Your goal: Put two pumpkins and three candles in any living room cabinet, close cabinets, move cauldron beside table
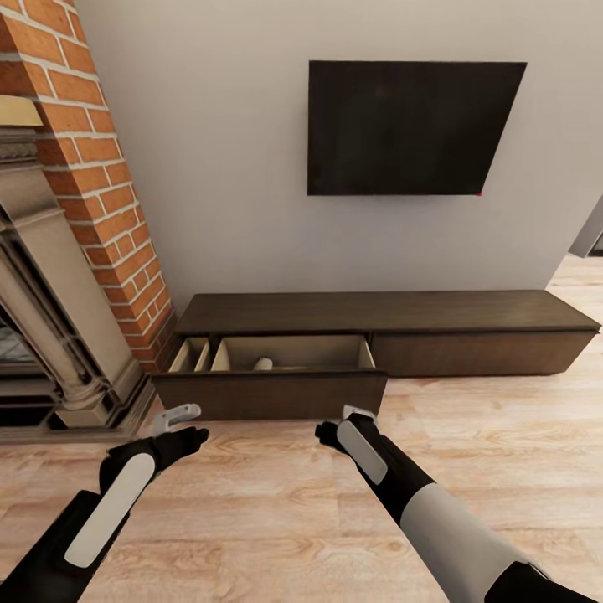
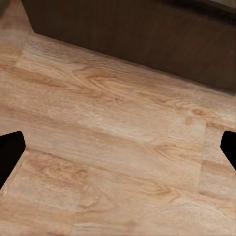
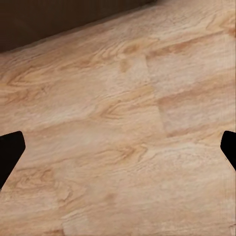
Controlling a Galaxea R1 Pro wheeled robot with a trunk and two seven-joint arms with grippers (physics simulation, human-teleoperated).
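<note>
No readable text, labels, brands or numbers — dark wall screen blank, cabinet fronts plain.

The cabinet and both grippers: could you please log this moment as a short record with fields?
cabinet: long, low, dark brown, against the wall below the TV
drawer: pulled out at the cabinet's left end
drawer contents: one beige candle visible; the rest hidden by the front panel
left gripper: open, empty, over plank floor
right gripper: open, empty, over the floor
fireplace: brick, left of the cabinet
</note>
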